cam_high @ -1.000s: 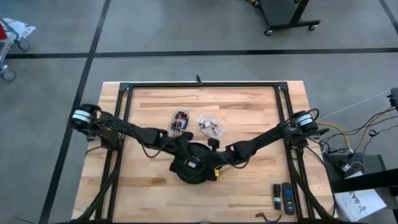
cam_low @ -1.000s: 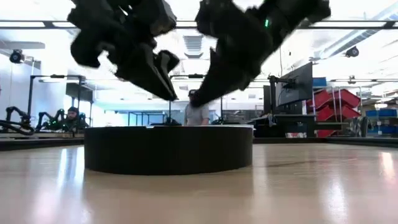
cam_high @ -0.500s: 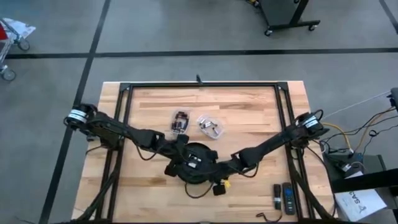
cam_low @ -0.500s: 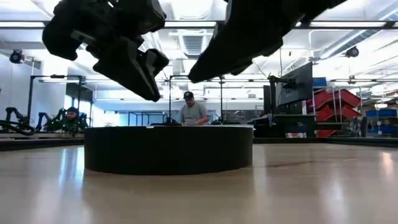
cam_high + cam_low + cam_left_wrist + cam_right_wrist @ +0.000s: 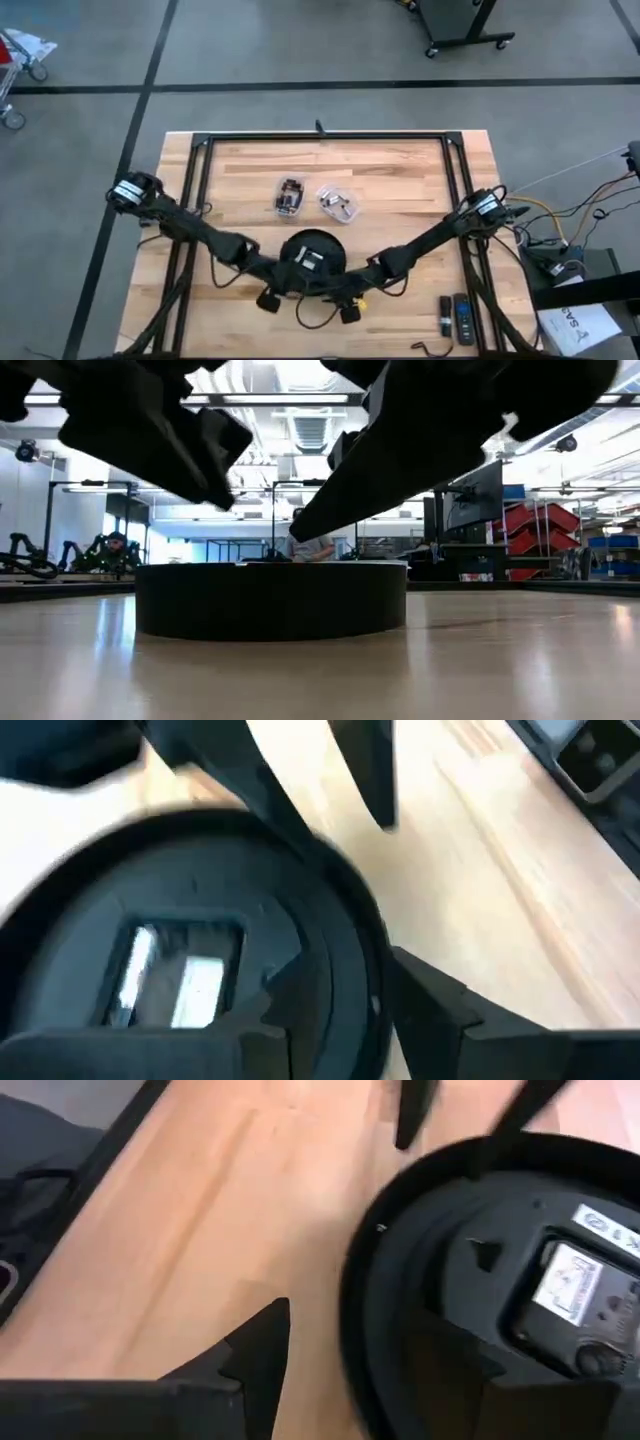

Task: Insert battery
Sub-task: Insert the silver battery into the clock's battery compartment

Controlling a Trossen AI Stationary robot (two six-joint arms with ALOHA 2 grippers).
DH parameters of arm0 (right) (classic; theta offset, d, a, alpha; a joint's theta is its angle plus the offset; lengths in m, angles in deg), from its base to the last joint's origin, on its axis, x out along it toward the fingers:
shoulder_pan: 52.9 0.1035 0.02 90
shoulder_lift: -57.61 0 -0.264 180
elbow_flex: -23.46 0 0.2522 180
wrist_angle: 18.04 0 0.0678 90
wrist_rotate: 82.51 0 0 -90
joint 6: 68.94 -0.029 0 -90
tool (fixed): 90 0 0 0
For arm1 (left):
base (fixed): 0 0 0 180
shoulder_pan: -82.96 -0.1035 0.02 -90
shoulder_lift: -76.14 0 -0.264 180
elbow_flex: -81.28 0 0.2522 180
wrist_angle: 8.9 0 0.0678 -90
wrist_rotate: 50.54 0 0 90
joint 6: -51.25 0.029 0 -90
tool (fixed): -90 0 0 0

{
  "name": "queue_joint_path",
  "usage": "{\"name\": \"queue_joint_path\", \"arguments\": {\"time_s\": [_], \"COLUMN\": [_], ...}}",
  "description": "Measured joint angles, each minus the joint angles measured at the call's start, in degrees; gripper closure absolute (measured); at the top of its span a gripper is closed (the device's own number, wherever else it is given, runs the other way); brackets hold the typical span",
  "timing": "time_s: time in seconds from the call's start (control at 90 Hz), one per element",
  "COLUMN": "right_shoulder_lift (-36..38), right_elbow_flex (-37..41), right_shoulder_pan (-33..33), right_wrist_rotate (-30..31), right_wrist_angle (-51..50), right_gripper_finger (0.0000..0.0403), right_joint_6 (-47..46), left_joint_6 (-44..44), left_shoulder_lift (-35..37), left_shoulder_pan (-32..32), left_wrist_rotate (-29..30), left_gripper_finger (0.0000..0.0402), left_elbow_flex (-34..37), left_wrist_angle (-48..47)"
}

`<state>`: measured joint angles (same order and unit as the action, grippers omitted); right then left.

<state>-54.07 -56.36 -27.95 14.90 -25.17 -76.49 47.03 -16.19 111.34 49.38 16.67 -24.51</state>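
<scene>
A round black disc point(image 5: 312, 262) lies flat on the wooden table, back side up. Its back shows a rectangular compartment point(image 5: 175, 985) and a white label point(image 5: 565, 1285). My left gripper point(image 5: 268, 298) hangs open at the disc's near left. In the left wrist view one of its fingers is over the disc and the other is outside the rim. My right gripper point(image 5: 347, 312) hangs open at the disc's near right. In the low view both grippers are above the disc point(image 5: 270, 598) and clear of it. No battery can be made out in either gripper.
A small dark part point(image 5: 289, 196) and a clear bag of small pieces point(image 5: 338, 203) lie behind the disc. Two dark remotes point(image 5: 455, 318) lie at the near right corner. A black frame point(image 5: 320, 136) runs along the table's far and side edges. People stand in the room beyond.
Both grippers have drawn back from over the disc toward the table's near edge and now hang at its near left and near right. In the low view they loom larger and higher. The disc has stayed in place.
</scene>
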Motion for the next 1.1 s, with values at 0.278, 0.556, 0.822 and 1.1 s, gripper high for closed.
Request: {"name": "queue_joint_path", "arguments": {"time_s": [0.278,0.556,0.822,1.1], "right_shoulder_lift": [-0.76,-0.54,1.65,6.12], "right_elbow_flex": [-0.02,0.00,0.00,-0.07], "right_shoulder_pan": [0.10,0.33,0.35,1.43], "right_wrist_rotate": [0.03,-0.01,0.05,2.00], "right_wrist_angle": [-0.23,-0.39,-2.85,-11.42], "right_gripper_finger": [0.0271,0.0293,0.0316,0.0338], "right_joint_6": [0.00,-0.33,-0.87,-1.49], "left_joint_6": [-0.94,-0.76,-1.43,-2.39], "left_shoulder_lift": [-6.19,-13.56,-17.25,-17.79], "left_shoulder_pan": [0.90,1.33,1.62,1.57], "left_wrist_rotate": [0.15,0.86,3.78,4.54], "left_gripper_finger": [0.0288,0.0301,0.0349,0.0400], "left_elbow_flex": [0.02,-0.24,-0.28,-0.17], "left_wrist_angle": [5.54,13.22,16.90,17.03]}}
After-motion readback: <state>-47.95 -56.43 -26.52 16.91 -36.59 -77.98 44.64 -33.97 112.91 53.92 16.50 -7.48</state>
